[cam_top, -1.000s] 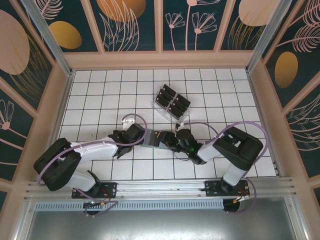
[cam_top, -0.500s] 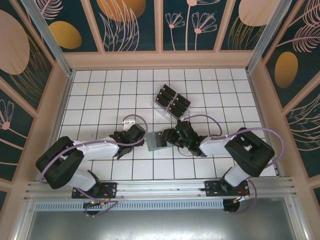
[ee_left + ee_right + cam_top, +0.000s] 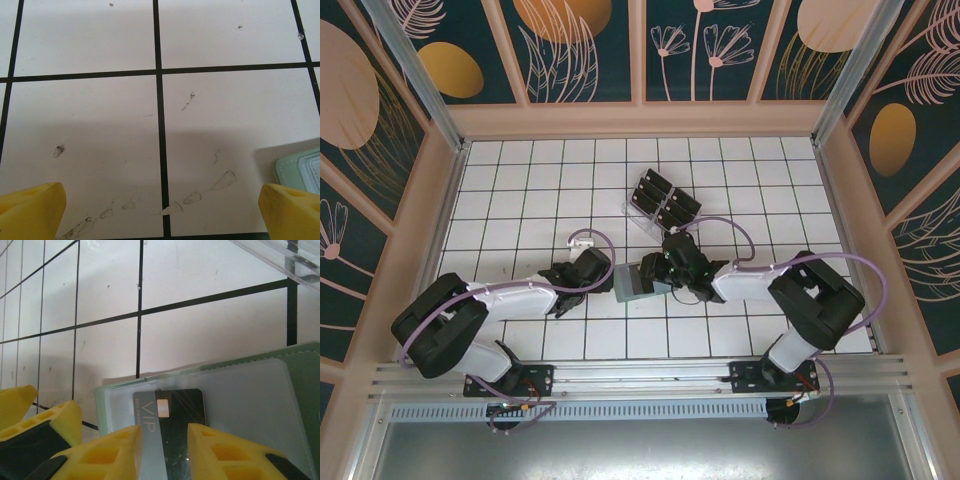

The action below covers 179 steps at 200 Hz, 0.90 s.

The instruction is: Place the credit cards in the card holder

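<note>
Movement over the last second belongs to the right arm. It has turned and shifted slightly, keeping the right gripper [image 3: 667, 270] over the small flat grey-green card holder [image 3: 633, 284], which lies near the middle of the white tiled table [image 3: 520, 190]. Its yellow jaws have drawn in on the way. In the right wrist view they stand narrow, with a slim gap, straddling a thin black rectangular credit card [image 3: 175, 407] marked with a pale stripe and a small chip. That card lies flat against the holder's frosted clear pocket, its far end well within the holder's outline. This suggests the card is nearly seated, with only a last push or a release left.

The left gripper [image 3: 592, 274] has scarcely shifted. Its jaws are spread wide just left of the holder and touch nothing. A corner of the holder shows beside one fingertip in the left wrist view.

Whether the right jaws pinch the card or merely rest over it cannot be told, because the fingers cover its near end. Whether the card sits under the clear film or on top of it is also hard to make out. From above, the gripper hides part of the card and the holder's right part. More black cards sit in the clear plastic slotted rack [image 3: 662, 203] on the far side, but their count is hard to read. The rack's edge is cut off at the top right of the right wrist view.
</note>
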Motion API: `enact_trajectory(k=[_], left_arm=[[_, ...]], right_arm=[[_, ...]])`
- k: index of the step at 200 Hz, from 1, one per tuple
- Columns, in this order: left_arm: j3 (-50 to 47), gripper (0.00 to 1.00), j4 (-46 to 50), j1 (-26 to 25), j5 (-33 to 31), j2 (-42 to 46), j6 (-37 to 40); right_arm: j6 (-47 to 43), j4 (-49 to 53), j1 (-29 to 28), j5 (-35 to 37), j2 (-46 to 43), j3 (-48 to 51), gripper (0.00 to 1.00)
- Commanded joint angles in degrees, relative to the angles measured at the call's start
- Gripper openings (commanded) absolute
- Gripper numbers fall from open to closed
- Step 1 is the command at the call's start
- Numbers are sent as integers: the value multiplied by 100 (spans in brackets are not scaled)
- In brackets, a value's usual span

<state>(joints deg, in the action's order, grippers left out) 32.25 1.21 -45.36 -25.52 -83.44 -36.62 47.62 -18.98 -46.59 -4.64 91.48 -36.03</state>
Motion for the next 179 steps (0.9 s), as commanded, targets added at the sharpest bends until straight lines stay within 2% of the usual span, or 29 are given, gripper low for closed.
enact_trajectory(k=[1,179], left_arm=[[36,99,-146,28,62,-93,65],[-38,99,-499,29,87,-622,32]], right_arm=[[-168,168,36,-28,139,-115,29],[136,-121,-191,-171,494,-288,24]])
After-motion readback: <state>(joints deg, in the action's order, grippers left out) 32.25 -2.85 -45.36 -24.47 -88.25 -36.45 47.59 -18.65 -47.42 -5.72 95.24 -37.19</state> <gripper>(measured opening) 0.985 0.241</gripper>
